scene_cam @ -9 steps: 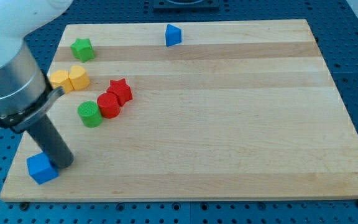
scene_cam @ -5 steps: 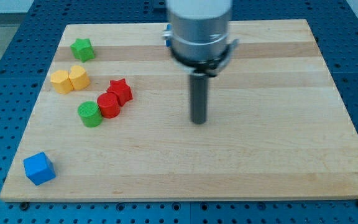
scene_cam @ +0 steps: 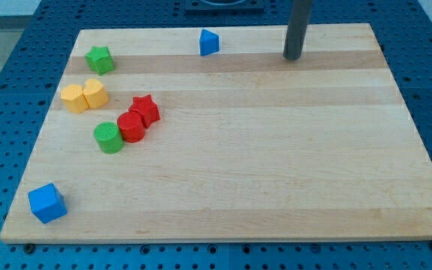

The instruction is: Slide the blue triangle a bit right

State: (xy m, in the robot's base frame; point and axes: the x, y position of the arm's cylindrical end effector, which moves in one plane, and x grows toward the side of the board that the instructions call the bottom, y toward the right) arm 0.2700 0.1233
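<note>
The blue triangle (scene_cam: 209, 42) stands near the top edge of the wooden board (scene_cam: 276, 165), left of centre. My tip (scene_cam: 292, 57) is down on the board at the top, well to the right of the blue triangle and apart from it. The dark rod rises out of the view's top.
A green star (scene_cam: 99, 58) sits at the top left. Two yellow blocks (scene_cam: 84, 95) touch each other below it. A red star (scene_cam: 145, 109), a red cylinder (scene_cam: 131, 127) and a green cylinder (scene_cam: 109, 137) form a cluster. A blue cube (scene_cam: 47, 202) sits at the bottom left corner.
My tip has moved from the blue cube at the bottom left, across the board's middle, up to the top right of the blue triangle. No block has moved since the blue cube shifted slightly.
</note>
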